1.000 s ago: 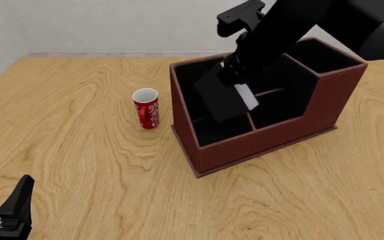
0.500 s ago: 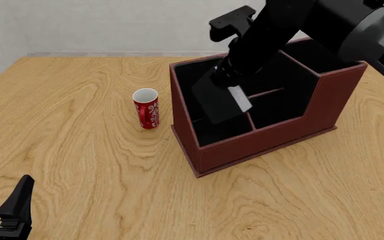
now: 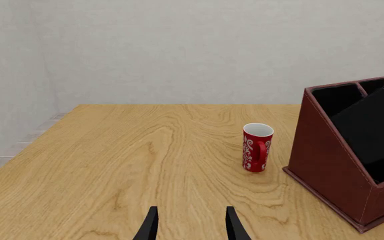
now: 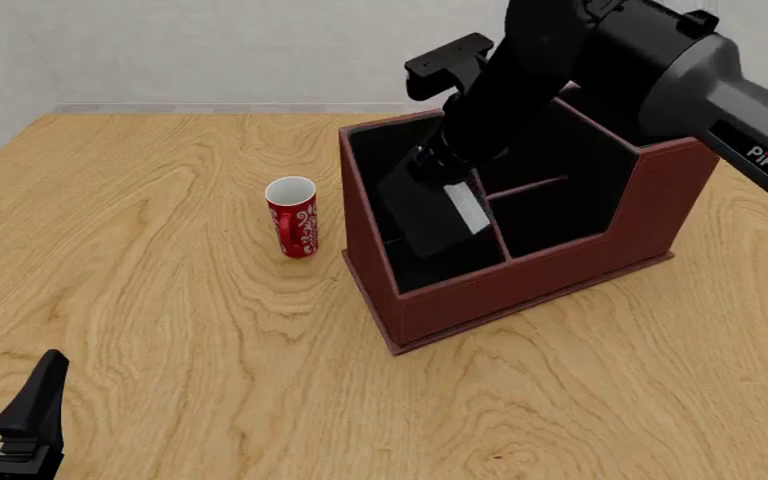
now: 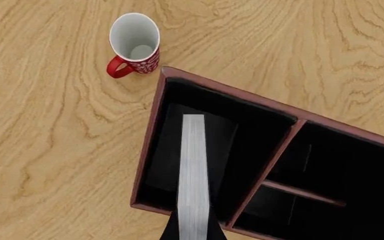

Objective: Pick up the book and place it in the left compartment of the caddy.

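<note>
Resting on wooden table point(image 4: 157, 300), grey wall behind: caddy point(image 4: 544, 270) | right gripper point(image 4: 440, 165) grasping book point(image 4: 431, 212)

On my right arm point(image 4: 704, 90) I read "PIPER" in white letters. The red cup point(image 4: 293, 217) carries a white pattern, probably only ornament, not lettering.

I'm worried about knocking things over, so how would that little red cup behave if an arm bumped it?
The red cup stands upright, taller than wide, so it would probably tip. Round-bodied, it might then roll, though its handle may stop it. It looks empty, so probably light.
</note>
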Controlling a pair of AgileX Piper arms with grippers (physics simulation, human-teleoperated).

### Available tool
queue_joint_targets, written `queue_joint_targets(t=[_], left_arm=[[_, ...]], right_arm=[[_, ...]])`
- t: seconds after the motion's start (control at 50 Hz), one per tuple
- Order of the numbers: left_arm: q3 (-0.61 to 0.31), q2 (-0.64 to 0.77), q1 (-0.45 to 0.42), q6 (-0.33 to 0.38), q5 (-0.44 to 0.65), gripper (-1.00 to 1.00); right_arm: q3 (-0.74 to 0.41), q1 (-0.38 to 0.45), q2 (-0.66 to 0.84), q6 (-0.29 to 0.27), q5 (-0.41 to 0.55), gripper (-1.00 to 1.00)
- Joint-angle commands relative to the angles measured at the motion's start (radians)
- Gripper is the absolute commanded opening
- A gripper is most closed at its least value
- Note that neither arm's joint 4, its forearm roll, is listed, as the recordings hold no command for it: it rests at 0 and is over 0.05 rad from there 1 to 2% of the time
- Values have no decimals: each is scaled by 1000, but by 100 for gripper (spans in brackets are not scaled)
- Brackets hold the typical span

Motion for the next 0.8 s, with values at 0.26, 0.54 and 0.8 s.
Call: queue_joint_targets(t=[0.26,0.54,0.8], left_arm=[[0,0,0,0,0,100],[0,0,0,0,0,100],[0,0,0,0,0,100]], right_arm=[[60,2,2,36,-67,-100],[60,2,2,35,-66,-100],[25,-18,20,12,-54,100]])
